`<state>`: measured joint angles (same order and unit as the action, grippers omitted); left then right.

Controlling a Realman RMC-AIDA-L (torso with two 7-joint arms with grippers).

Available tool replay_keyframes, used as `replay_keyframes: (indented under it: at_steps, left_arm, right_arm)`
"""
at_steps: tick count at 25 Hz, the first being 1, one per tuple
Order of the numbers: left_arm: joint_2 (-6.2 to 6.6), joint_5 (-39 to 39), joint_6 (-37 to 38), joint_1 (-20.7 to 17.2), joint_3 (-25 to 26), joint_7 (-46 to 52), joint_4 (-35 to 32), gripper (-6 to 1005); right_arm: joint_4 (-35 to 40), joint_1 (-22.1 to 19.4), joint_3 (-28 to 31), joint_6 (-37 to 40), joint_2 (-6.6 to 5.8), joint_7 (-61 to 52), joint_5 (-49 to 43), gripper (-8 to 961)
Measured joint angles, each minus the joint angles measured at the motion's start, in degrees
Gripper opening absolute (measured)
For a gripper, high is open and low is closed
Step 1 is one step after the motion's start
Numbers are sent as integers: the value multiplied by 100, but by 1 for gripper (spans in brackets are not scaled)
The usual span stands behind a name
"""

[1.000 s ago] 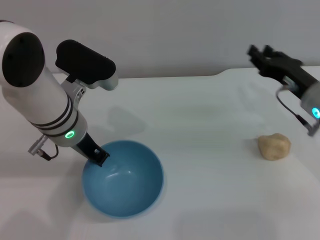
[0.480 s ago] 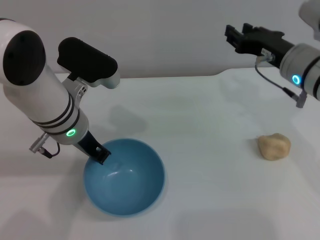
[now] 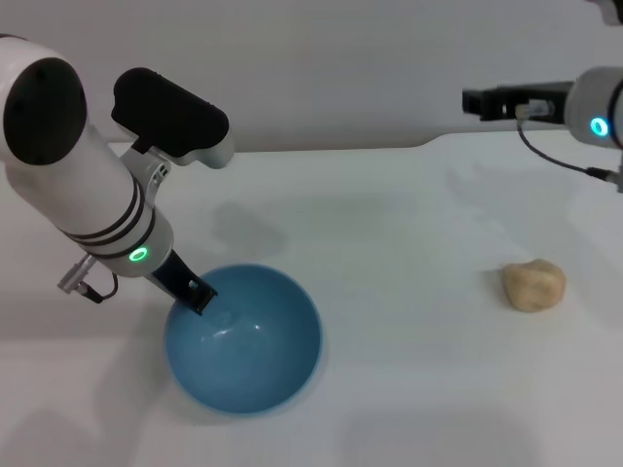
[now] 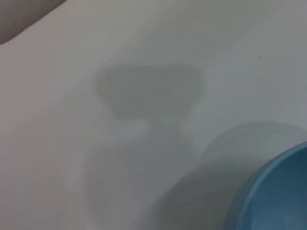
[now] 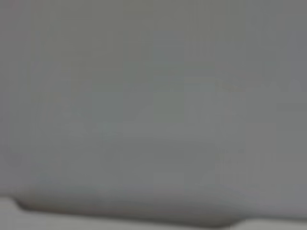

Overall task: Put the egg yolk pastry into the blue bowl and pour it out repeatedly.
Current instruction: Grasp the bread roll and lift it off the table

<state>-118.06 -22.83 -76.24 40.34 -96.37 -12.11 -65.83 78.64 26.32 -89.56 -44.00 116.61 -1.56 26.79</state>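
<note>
I count one egg yolk pastry (image 3: 533, 285), one blue bowl (image 3: 243, 339), and two arms in the head view.

The pastry lies alone on the white bench (image 3: 409, 224) at the right of the frame, a little below mid-height, touching neither arm. The right end effector (image 3: 475, 101) is in the upper right of the frame, well above and slightly left of the pastry; it carries nothing, and I cannot tell how far its fingers are parted. The right forearm reaches in from the right edge, lying almost level and pointing toward frame left, a green light showing on its wrist.

The bowl sits upright and empty at lower left of centre. The left end effector (image 3: 198, 296) is at the bowl's upper-left rim, its dark tip touching the rim; it appears closed on the rim, one finger just inside. The left arm slopes down from the upper left corner toward the bowl.

The left wrist view shows only a slice of the bowl's rim (image 4: 276, 194) over bare bench.
</note>
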Motion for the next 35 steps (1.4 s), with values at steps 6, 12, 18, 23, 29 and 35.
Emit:
replay_keyframes:
  at_steps: [6,12,18,23,29,35]
  left_arm:
    - [3,0,21,-3,22,-2,-31,-2]
    - [3,-3,34,-4,23,-2,-35,-2]
    - [2,-2,46,-14,23,-2,-36,-2]
    - [3,-2,63,-17,23,-2,-35,-2]
    - [2,-2,65,-17,23,-2,-36,-2]
    - [2,-1,65,-9,23,-2,-36,-2]
  right_arm:
    - [144,163,772,-1484,124,592,125,381]
    - [400,238,969,-2306,107,605,100,381]
    - [410,415,975,-2992,101,669,87,381]
    - [407,459,979,-3325,106,756,86,380]
    - [307,461,972,-3667,119,759,86,380]
    - [176,449,980,-3793,129,762,85,379]
